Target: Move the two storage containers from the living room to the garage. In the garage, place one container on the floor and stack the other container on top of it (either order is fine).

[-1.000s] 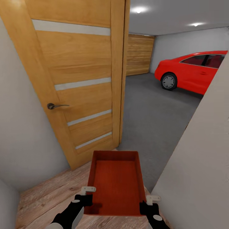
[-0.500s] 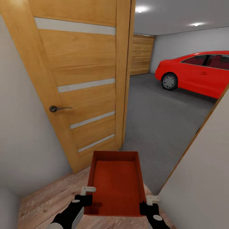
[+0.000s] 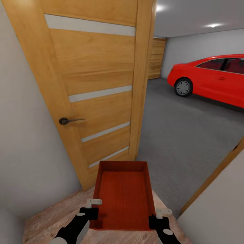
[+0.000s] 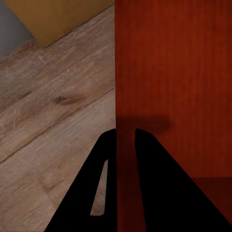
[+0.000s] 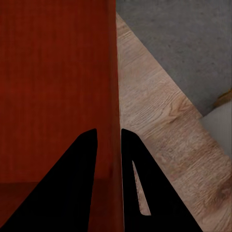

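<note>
Head view: I carry one storage container (image 3: 123,195) level in front of me, a hand on each side so it won't tip. It sits just past the open wooden door (image 3: 95,84), with the grey garage floor (image 3: 183,132) and red car (image 3: 213,79) ahead.

Left wrist view: my left gripper (image 4: 125,137) pinches the bin's side wall.

Right wrist view: my right gripper (image 5: 109,137) pinches the other wall

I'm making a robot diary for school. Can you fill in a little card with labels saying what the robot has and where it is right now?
carrying: one storage container, orange-red, empty, held level
left gripper: jaws pinch its left wall
right gripper: jaws pinch its right wall
standing on: wood plank floor, at a doorway
left of it: open wooden door
ahead: garage, grey concrete floor, red car
</note>
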